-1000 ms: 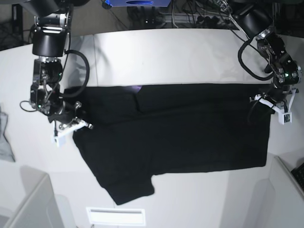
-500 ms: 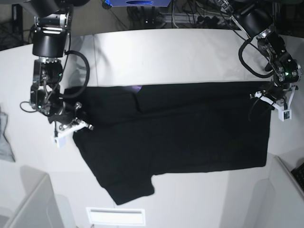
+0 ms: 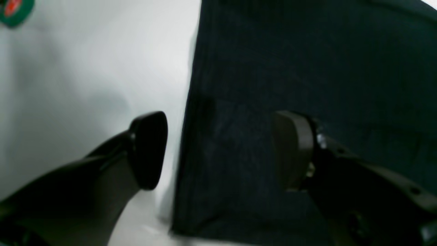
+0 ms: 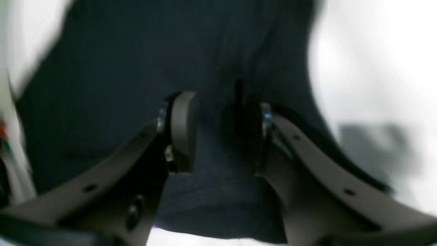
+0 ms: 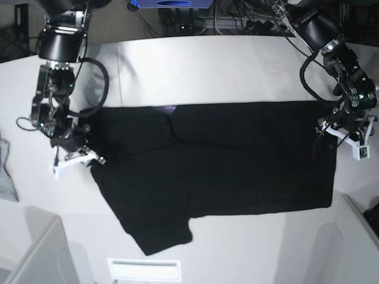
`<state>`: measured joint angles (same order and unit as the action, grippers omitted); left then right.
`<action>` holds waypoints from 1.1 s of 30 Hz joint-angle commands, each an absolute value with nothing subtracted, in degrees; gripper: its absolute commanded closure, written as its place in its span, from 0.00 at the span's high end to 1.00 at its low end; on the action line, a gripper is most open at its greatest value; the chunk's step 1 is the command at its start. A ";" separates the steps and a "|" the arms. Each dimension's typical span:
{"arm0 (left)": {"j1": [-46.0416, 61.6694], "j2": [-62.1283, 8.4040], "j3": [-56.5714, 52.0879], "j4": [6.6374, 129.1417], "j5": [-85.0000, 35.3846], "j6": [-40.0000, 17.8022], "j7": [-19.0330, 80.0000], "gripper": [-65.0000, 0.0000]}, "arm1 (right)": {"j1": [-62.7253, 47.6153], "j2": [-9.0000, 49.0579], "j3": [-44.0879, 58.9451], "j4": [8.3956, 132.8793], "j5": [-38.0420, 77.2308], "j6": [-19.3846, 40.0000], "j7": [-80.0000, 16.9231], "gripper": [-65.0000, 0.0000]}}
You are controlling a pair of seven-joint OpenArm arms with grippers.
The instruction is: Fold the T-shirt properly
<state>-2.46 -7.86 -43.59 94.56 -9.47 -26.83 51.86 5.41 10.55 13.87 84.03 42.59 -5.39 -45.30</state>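
T-shirt [image 5: 219,165], large, black, short-sleeved cloth, lies on the white table [image 5: 207,71] with its far side folded in. Left fingers [image 3: 150,147] parted, straddling its edge; right fingers [image 4: 182,131] apart over its fabric.

A white counter [image 5: 207,65] carried the black T-shirt [image 5: 225,160], which lay across its middle with the far side folded in, reaching almost from the left side to the right edge, one sleeve pointing toward the near edge.

White table [image 5: 207,65], cables [image 5: 237,21] behind
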 commanded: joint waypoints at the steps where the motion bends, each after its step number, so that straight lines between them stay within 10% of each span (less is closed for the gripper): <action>1: -1.45 -8.75 -45.58 97.80 -10.15 -26.77 50.42 0.72 | 4.09 11.47 14.90 87.69 42.68 -7.43 -43.47 0.32; 9: 13.76 -8.66 -56.48 101.05 -32.31 -26.86 50.42 0.71 | -11.56 9.27 17.10 102.02 44.26 -14.99 -36.62 0.57; 17: 20.79 -10.24 -61.05 100.53 -38.29 -26.86 50.33 0.71 | -19.38 1.80 23.60 101.85 49.19 -14.46 -36.09 0.58; 25: 20.70 -8.57 -61.05 100.53 -38.29 -26.86 50.42 0.28 | -15.08 2.07 23.08 92.62 49.19 -11.21 -36.00 0.57; 33: 20.44 -7.60 -61.05 95.78 -38.29 -26.86 50.51 0.26 | -12.44 2.15 22.99 87.96 48.84 -11.03 -36.00 0.57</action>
<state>20.32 -6.70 -60.66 94.98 -37.39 -26.55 51.70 -12.03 2.02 23.00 88.31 50.19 -9.82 -34.46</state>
